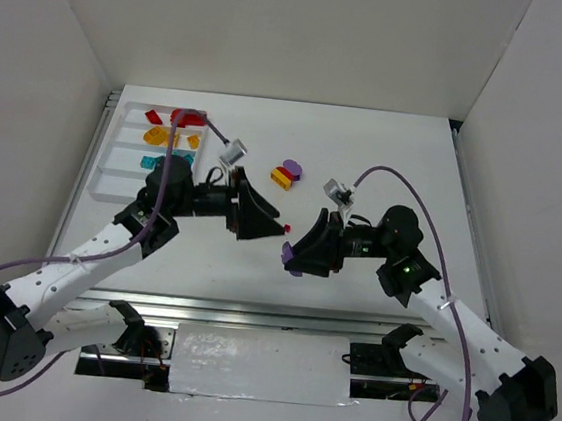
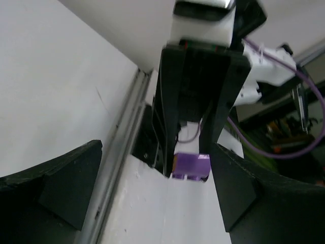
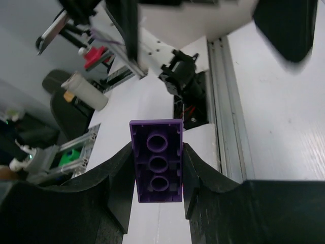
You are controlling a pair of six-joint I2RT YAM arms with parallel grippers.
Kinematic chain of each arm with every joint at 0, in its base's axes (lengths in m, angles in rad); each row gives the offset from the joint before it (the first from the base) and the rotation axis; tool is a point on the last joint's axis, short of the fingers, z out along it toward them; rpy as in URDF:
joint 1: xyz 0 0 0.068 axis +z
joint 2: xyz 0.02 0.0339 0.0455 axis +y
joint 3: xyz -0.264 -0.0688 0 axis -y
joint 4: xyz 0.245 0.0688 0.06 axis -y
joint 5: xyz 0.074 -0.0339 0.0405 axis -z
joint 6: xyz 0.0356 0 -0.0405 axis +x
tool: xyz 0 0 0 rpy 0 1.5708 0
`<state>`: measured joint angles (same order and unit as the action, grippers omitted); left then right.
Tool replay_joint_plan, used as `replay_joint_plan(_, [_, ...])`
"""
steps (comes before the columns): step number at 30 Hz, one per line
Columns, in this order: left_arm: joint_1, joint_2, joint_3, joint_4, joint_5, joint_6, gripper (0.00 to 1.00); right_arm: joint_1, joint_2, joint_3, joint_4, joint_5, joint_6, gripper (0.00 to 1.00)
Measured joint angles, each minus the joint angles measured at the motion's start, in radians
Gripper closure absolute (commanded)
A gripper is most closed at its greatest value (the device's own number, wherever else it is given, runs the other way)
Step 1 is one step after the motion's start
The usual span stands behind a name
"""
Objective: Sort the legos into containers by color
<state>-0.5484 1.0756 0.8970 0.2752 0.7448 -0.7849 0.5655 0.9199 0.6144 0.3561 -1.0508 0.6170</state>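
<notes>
Pinching a purple brick [image 3: 156, 152] by its 2 long sides, the right gripper [image 3: 157, 178] is narrowed onto it, with a black finger [image 3: 119, 178] pressed against each flank. The brick's hollow face shows 3 round sockets in a row, and its far end pokes out past the fingertips. From above, this gripper sits near the middle of the table [image 1: 388, 151], held level and pointing to the left. The brick is high over the surface and does not touch it.

Facing it, the left gripper [image 1: 260, 218] has its jaws spread wide and grips nothing. Only a narrow gap separates the 2 grippers. A tiny red speck lies at the left gripper's tip, too small to identify.

Just beyond the grippers, 3 loose bricks lie touching on the table: a purple one, a red one and a yellow one [image 1: 281, 177].

The white tray [image 1: 108, 167] lies along the table's far left edge. Its far compartment holds red bricks [image 1: 184, 117], the next orange bricks [image 1: 156, 136], and the 3rd teal bricks [image 1: 150, 162]. The left arm covers part of the nearest compartment and stretches between the right gripper and the tray.

White walls enclose the table on the left, far and right sides, and a metal rail runs along its near edge.
</notes>
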Motion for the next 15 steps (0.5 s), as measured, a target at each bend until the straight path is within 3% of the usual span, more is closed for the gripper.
replay_joint_plan(7, [-0.225, -0.108, -0.076, -0.034, -0.025, 0.041, 0.02, 0.029, -0.114, -0.025, 0.015, 0.008, -0.013, 1.00])
replay_joint_plan(15, [-0.293, -0.139, -0.084, -0.012, -0.093, 0.049, 0.10, 0.076, -0.146, -0.037, -0.038, 0.071, -0.023, 1.00])
